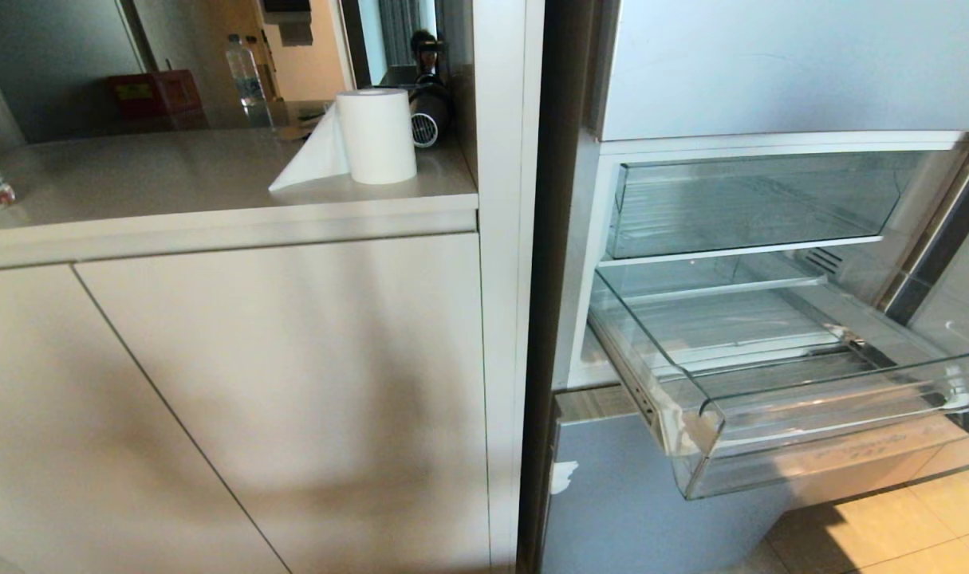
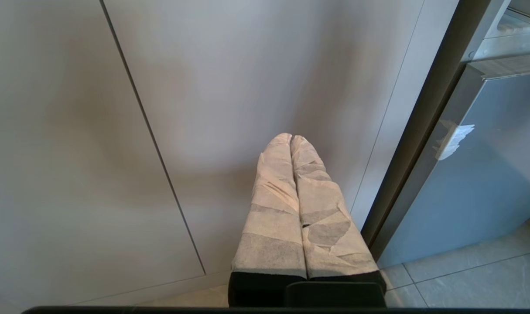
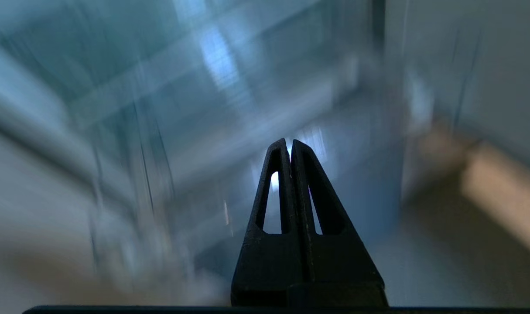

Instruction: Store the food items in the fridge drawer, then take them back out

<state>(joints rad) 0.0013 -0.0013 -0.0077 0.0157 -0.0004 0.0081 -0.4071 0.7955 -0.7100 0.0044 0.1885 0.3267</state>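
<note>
Fridge drawer point(image 1: 779, 383): one, pulled out, nothing in it; one shallower tray point(image 1: 739, 203) above. Fruit: none in view, so where it is cannot be told. Right jaws point(image 3: 290, 146) pressed together, holding nothing, drawer plastic blurred ahead of the tips. Left jaws point(image 2: 291, 139) pressed together, facing a cupboard door point(image 2: 203, 109). Likely step: pushing the drawer shut. Next move needs no fruit.

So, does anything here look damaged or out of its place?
Yes. The fridge drawer stands pulled out, with no food visible in it, and its front left corner carries a whitish, tape-like patch. A small white scrap also sticks on the blue panel below. Nothing looks spilled.
</note>
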